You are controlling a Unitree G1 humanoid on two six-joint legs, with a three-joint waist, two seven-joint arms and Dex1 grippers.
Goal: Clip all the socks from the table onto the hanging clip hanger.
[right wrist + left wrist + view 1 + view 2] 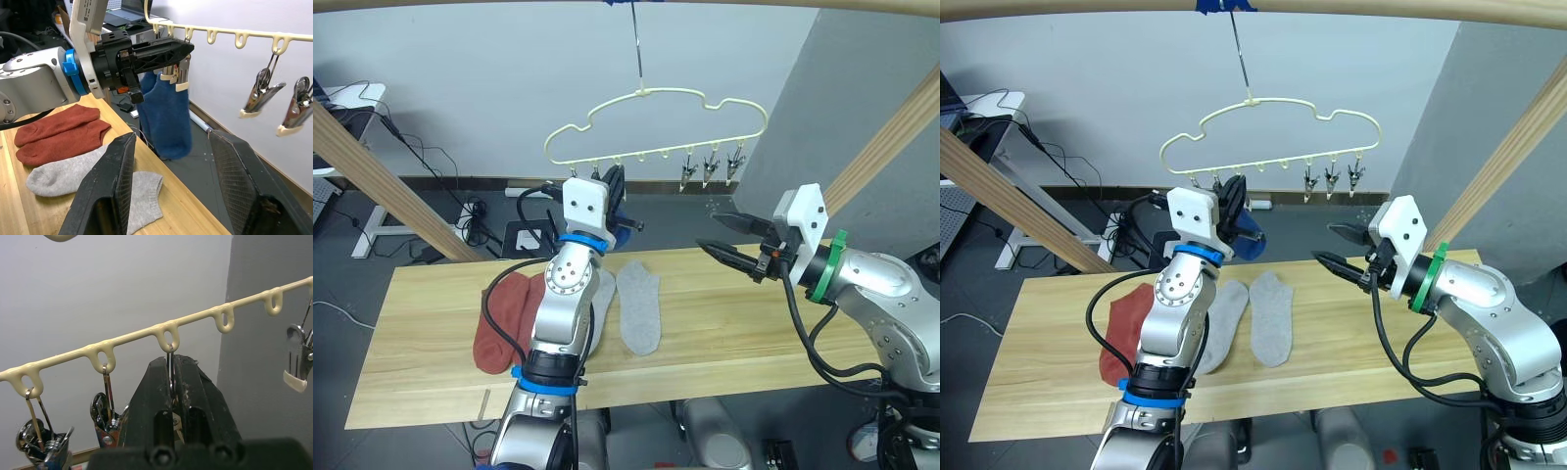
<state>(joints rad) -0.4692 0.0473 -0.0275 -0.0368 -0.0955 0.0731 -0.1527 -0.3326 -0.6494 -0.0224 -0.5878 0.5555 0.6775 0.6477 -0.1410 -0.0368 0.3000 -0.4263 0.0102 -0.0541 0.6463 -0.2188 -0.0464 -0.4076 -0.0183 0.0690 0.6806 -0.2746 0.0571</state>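
Note:
The cream clip hanger hangs from a hook above the table's far edge. My left gripper is raised to its lower bar and shut on one clip of the left group. A blue sock hangs there, just below the fingers. Three free clips dangle at the bar's right end. On the table lie two rust-red socks at the left and two light grey socks in the middle. My right gripper hovers open and empty over the table's right part.
Slanted wooden poles of the frame stand at both sides, and a top pole carries the hook. Cables and a white desk sit on the floor behind the table at the left.

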